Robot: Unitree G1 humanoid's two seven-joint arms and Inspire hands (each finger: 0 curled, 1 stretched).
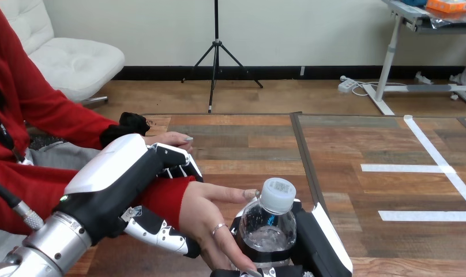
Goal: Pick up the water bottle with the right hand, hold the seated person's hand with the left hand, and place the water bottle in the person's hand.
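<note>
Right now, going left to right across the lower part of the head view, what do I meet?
left hand → the person's nearer hand → water bottle, gripped by the right hand → white tape lines

**One Bottle, Four Hands, One Table**

A tally at the single wooden table (248,144): one water bottle (268,228), bearing one white cap (278,194). Robot hands number two, one left hand (112,173) and one right hand (322,242). One person sits here with two hands in sight, the person's near hand (205,213) and the person's far hand (172,138). White tape strips (406,168) on the tabletop: three.
</note>
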